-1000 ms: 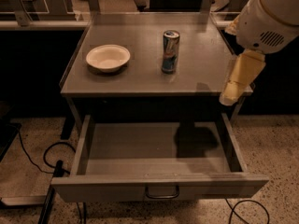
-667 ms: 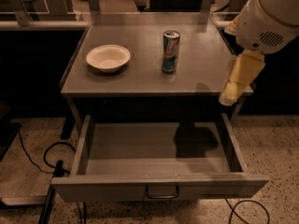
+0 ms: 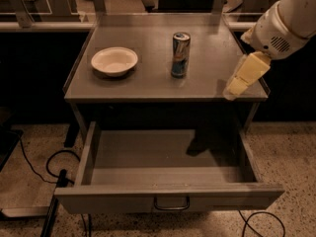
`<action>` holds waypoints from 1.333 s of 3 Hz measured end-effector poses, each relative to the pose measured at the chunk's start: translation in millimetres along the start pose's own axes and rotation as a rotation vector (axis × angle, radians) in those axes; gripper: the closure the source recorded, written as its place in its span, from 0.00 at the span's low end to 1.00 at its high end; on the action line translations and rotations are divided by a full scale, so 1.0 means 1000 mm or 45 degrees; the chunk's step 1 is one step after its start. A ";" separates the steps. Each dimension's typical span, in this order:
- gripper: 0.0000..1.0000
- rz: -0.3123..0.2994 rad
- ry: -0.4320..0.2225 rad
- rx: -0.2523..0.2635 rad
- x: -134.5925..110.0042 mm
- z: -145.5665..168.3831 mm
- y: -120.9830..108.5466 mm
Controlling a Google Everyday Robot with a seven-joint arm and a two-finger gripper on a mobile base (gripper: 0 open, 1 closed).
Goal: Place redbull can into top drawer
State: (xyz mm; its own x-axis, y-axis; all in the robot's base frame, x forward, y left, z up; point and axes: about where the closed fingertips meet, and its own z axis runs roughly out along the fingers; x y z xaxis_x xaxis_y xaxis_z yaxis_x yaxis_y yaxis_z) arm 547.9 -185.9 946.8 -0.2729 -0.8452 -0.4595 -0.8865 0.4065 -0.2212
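Note:
The redbull can (image 3: 180,54) stands upright near the middle of the grey table top (image 3: 148,83), blue and silver with a silver top. The top drawer (image 3: 168,199) is pulled wide open below the table, and its inside is bare. Its bar handle (image 3: 171,204) is at the centre of the front panel. My gripper (image 3: 233,89) hangs from the white arm (image 3: 281,26) over the table's front right corner. It is to the right of the can, apart from it, and holds nothing.
A shallow white bowl (image 3: 114,60) sits on the table top to the left of the can. Black cables (image 3: 34,169) lie on the speckled floor left of the drawer, and another cable (image 3: 261,221) lies at the lower right. Other furniture stands behind the table.
My gripper has shifted a little to the left and down, further in over the table top. The can, bowl and drawer have not moved.

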 end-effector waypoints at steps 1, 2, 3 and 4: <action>0.00 0.048 -0.041 0.004 -0.004 0.018 -0.024; 0.00 0.051 -0.043 0.003 -0.004 0.020 -0.026; 0.00 0.070 -0.093 -0.016 -0.005 0.029 -0.028; 0.00 0.063 -0.171 -0.024 -0.030 0.047 -0.044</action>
State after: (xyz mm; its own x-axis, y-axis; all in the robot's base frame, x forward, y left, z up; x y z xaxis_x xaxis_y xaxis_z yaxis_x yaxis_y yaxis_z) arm 612.8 -161.7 929.9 -0.2653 -0.7695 -0.5809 -0.8802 0.4392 -0.1798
